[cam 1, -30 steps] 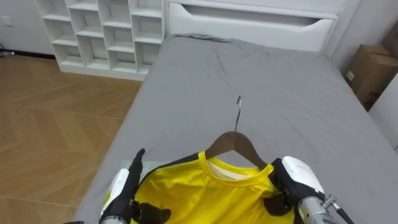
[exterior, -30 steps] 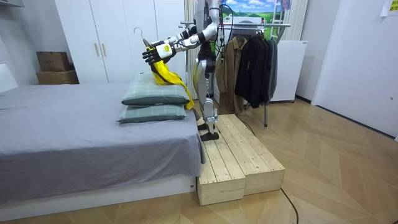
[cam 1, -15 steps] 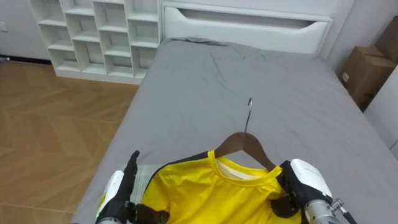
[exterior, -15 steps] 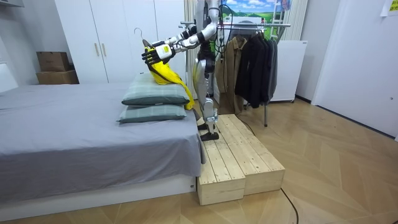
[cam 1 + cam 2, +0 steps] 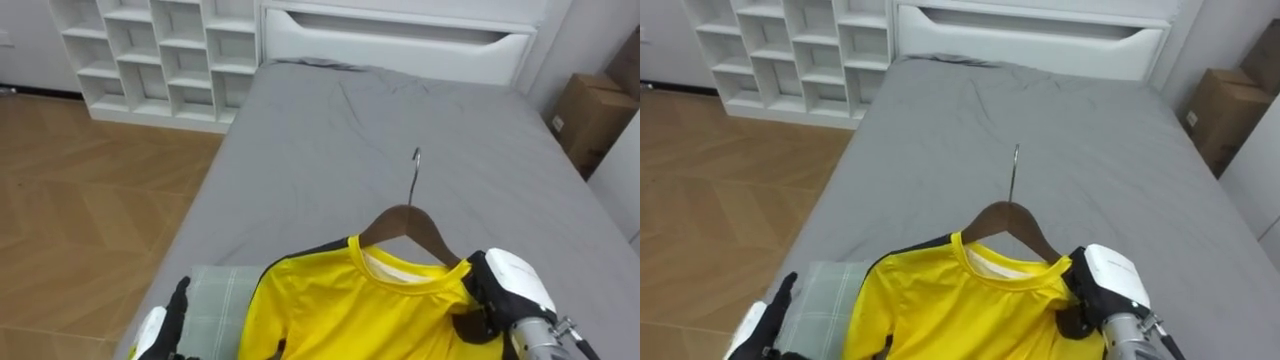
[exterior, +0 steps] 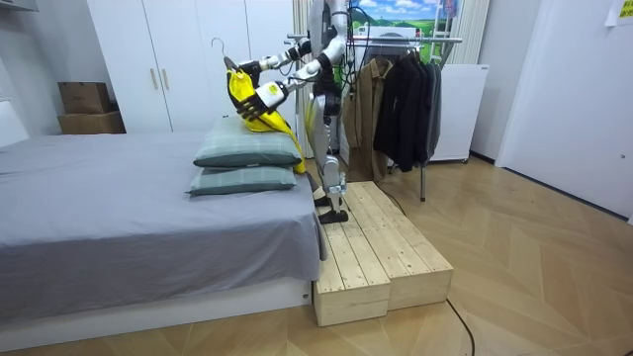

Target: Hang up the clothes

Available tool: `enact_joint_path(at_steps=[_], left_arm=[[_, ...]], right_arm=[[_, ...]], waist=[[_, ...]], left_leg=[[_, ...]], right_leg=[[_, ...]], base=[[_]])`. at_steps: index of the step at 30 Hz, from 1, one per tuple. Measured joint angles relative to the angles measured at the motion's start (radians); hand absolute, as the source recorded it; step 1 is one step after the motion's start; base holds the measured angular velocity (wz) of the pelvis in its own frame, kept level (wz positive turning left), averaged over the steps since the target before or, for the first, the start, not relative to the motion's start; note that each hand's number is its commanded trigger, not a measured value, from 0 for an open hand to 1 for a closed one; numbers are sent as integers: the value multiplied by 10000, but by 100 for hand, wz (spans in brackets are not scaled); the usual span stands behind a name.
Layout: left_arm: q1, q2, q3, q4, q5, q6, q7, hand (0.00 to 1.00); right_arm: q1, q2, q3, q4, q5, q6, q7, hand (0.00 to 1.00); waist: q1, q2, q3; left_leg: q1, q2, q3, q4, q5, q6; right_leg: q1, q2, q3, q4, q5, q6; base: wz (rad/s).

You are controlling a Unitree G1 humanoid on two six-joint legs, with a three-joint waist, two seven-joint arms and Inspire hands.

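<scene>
We log white back shells on both: right hand with black fingers and bare-metal wrist, left hand black-edged. Body silver-white, dark joints.

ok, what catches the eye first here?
The yellow shirt on a wooden hanger, held up over the grey bed with the right hand gripping its shoulder. In the room view, the robot stands on a wooden platform beside the bed, a rack of dark clothes behind it.
</scene>
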Motion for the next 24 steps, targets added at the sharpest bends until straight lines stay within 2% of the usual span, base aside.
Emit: enact_joint_path(at_steps=[4,6,10,13,16,20,24], left_arm=[[484,117,635,813,-10,-1,96,0],[601,198,750,1291,-9,-4,126,0],[1249,222,1083,1698,3,11,131,0],[1334,211,1377,2122,2,16,134,0],[1493,206,1725,2494,-8,26,137,0],[1523,285,1731,3503,-7,45,146,0],[1744,266,1755,4457,-8,334,139,0]], right_arm=[[381,-139,-211,-781,9,-32,-15,100],[413,-175,-332,-821,17,-139,-31,100],[658,-387,-358,-875,36,-142,-139,100],[659,-415,-440,-1068,-5,-137,-139,100],[659,-422,-687,-1219,-9,-141,-143,100],[663,-449,-732,-1432,9,-135,-250,100],[749,-449,-750,-1990,-4,-67,-246,100]], waist=[[14,43,-32],[29,69,-48],[72,105,-80],[102,100,-78],[249,41,-117],[341,32,-123],[337,19,-115]], left_leg=[[16,2,14,-20,0,0],[18,2,11,-27,0,0],[140,-2,4,-125,-1,0],[131,-5,7,-139,36,-9],[142,-2,28,-143,60,-18],[164,-5,42,-148,60,-16],[180,4,46,-169,58,-16]], right_leg=[[3,0,-5,12,-2,2],[17,6,-6,9,-4,6],[150,6,-3,10,-20,28],[128,7,3,11,-21,27],[113,40,153,10,-22,20],[123,50,248,7,-21,18],[110,54,247,5,-21,18]], base=[[0],[0],[0],[0],[-4],[-3],[0]])
